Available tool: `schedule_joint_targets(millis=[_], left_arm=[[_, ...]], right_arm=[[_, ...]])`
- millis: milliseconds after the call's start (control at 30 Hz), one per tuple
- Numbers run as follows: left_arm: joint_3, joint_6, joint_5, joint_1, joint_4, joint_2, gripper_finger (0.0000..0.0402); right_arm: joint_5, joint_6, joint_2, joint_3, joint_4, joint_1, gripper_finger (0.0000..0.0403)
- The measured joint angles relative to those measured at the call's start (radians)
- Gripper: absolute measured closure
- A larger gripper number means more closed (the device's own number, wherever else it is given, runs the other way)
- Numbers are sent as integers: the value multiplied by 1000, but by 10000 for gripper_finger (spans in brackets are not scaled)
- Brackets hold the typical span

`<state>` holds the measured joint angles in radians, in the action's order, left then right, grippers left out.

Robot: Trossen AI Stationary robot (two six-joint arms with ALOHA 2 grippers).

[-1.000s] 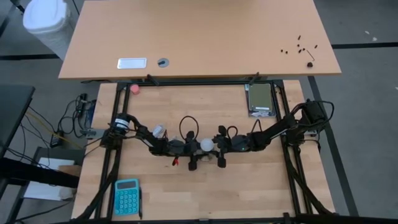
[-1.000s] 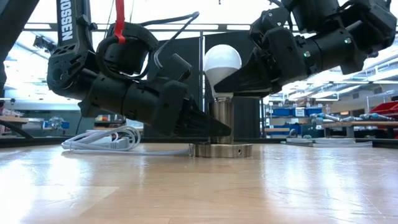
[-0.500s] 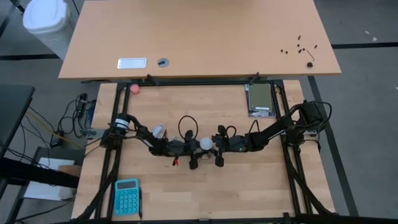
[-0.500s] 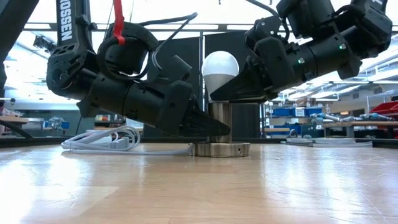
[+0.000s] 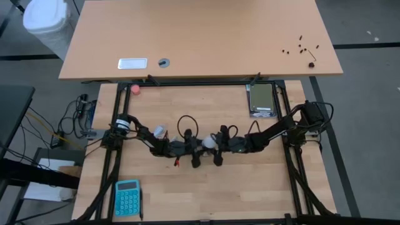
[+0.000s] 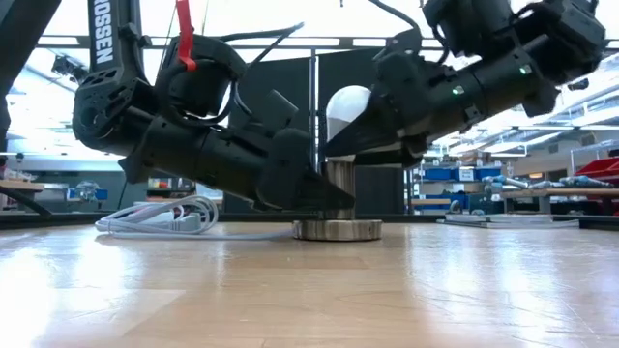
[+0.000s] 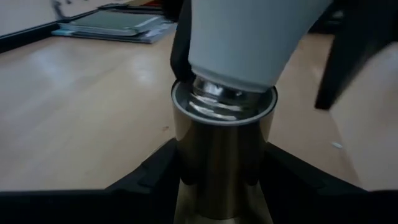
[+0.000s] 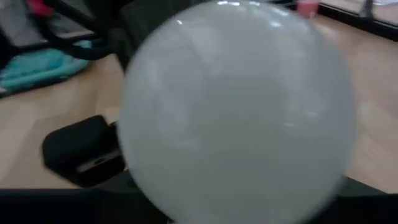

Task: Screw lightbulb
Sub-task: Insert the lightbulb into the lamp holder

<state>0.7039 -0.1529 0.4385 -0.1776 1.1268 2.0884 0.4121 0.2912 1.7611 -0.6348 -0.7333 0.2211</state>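
Note:
The white lightbulb [image 6: 343, 106] stands upright with its silvery screw base in the mouth of the metal socket [image 7: 221, 149], mid-table. The socket rests on its round base disc [image 6: 337, 230]. My left gripper [image 6: 329, 198] comes from the table's left and is shut on the socket's barrel. My right gripper [image 6: 356, 135] comes from the right, open, with a finger on either side of the bulb's globe [image 8: 236, 112]. One finger [image 7: 336, 56] stands apart from the globe. Whether the other finger touches it I cannot tell. My left gripper pinches the socket's upright metal barrel [image 7: 217, 168] between its two fingers [image 7: 155, 180], below the rim. The fingers come nearly level from the table's left, one on each side of the barrel. The socket stands upright with its base disc on the table.
A coiled white cord [image 6: 160, 217] lies left of the socket. A teal calculator [image 5: 127, 196] sits near the front left, a pink ball [image 5: 135, 89] at the far left, and a grey box [image 5: 262, 100] at the far right. A second wooden table [image 5: 200, 37] stands beyond.
My right gripper has rolled about the bulb and tipped lower around it. The bulb has sunk a little into the socket. My left gripper has turned slightly while keeping hold of the socket's barrel.

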Motion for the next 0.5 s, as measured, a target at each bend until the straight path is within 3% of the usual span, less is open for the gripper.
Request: schedule_joint_targets(millis=[233, 500], left_arm=[[34, -45, 43, 1, -40, 1, 213], [42, -64, 49, 0, -69, 0, 213]], right_arm=[[44, -2, 19, -117, 177, -2, 156], [50, 36, 14, -121, 213, -7, 156]])
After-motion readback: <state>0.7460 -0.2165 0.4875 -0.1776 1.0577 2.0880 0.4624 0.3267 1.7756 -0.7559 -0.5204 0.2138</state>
